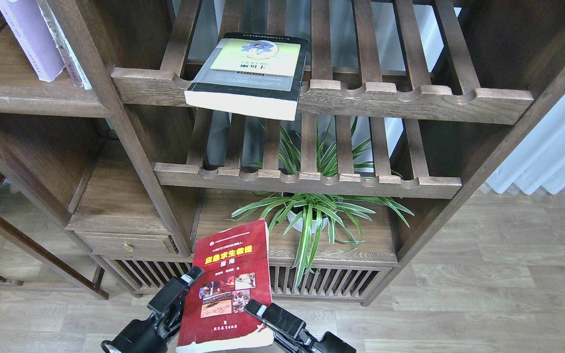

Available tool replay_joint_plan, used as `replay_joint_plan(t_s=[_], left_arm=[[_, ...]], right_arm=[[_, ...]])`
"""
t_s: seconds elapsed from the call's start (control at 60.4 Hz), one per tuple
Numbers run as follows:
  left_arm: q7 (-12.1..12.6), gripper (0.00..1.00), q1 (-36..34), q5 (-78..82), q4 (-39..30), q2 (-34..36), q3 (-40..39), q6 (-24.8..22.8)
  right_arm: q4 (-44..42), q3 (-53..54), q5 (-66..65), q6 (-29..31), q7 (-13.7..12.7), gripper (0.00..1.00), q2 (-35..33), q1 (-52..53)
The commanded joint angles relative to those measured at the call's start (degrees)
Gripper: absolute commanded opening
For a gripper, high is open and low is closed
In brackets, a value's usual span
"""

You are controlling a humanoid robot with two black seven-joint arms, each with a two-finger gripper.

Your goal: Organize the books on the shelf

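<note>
The red book (228,289) stands between two dark fingers (172,296), my left gripper's at its left edge and my right gripper's at its right edge.

There is a single view, taken from the robot's own head, looking forward and steeply down at a dark wooden bookcase (130,147) that fills the upper and middle frame at close range. The floor (483,294) runs along the bottom and lower right, a pale curtain (557,147) sits at the right edge, and both arms enter at bottom centre.
</note>
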Motion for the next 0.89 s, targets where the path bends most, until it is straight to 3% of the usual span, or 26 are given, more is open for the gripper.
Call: replay_joint_plan(t_s=[0.0, 0.613, 0.878], left_arm=[[0.0, 0.92, -0.5, -0.7, -0.3, -0.5, 0.7, 0.0], [0.0, 0.90, -2.8, -7.4, -2.4, -0.1, 4.1, 0.0], [0.0, 0.94, -1.4, -7.3, -2.9, 6.9, 5.3, 0.0]], right_arm=[[0.0, -0.1, -0.1, 0.0, -0.1, 0.04, 0.0, 0.0], [0.0, 0.1, 0.0, 0.0, -0.1, 0.04, 0.0, -0.1], [0.1, -0.3, 0.3, 0.0, -0.1, 0.03, -1.0, 0.5]])
